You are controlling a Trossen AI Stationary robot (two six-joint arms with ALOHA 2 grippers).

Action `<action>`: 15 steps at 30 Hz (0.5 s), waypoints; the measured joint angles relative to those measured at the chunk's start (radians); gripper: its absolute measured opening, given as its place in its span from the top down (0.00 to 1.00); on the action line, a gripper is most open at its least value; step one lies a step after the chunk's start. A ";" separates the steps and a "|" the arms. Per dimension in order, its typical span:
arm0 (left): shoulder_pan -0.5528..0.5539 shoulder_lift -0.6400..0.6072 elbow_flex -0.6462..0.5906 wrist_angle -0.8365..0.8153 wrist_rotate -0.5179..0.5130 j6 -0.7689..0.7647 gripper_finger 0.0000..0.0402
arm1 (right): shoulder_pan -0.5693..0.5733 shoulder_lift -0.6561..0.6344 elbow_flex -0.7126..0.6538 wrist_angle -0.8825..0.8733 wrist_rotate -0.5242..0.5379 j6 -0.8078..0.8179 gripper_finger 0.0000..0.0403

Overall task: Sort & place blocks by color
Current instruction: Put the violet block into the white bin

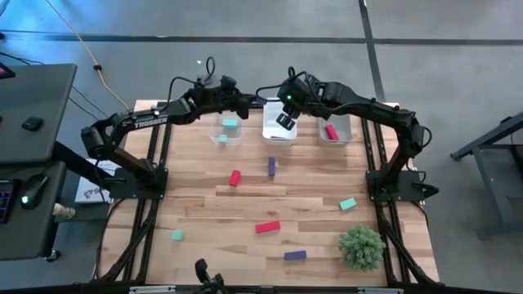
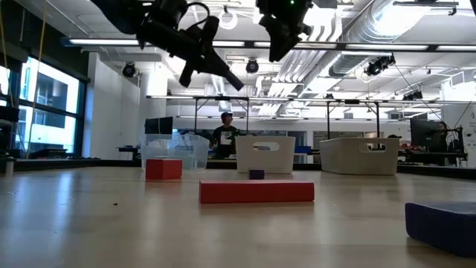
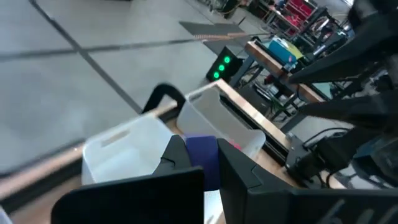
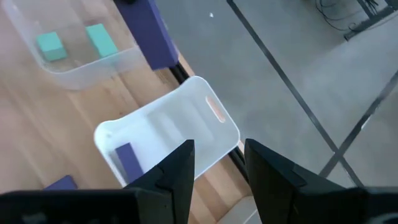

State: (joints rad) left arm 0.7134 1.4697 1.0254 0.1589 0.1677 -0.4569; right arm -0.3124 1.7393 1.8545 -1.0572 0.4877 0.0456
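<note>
Three bins along the table's far edge; landmark: middle bin [image 1: 279,131]. Loose on the table nearer than it: two red blocks [image 1: 235,177], two purple blocks [image 1: 271,167], two teal blocks [image 1: 348,204]. Left bin [image 1: 226,131]: two teal blocks. Left gripper [image 3: 208,165] just left of the middle bin, clenched on a purple block [image 3: 204,154]. Middle bin: one purple block inside; right gripper [image 4: 217,163] above it, jaws apart, empty. Right bin [image 1: 335,131]: one red block.

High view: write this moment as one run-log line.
left gripper: shut on purple block | right gripper: open over white plastic bin
</note>
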 joint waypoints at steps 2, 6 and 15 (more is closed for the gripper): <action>0.002 0.014 0.047 -0.044 0.000 0.022 1.00 | -0.012 0.000 0.000 0.001 -0.001 -0.001 0.67; 0.013 0.055 0.126 -0.136 0.004 0.083 1.00 | -0.031 0.000 0.000 0.006 -0.024 -0.001 0.67; -0.002 0.212 0.167 -0.156 0.079 0.097 1.00 | -0.041 0.000 0.000 0.019 -0.035 0.049 0.67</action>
State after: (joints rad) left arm 0.7118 1.6821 1.1923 0.0025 0.2464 -0.3604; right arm -0.3538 1.7393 1.8545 -1.0386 0.4530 0.0944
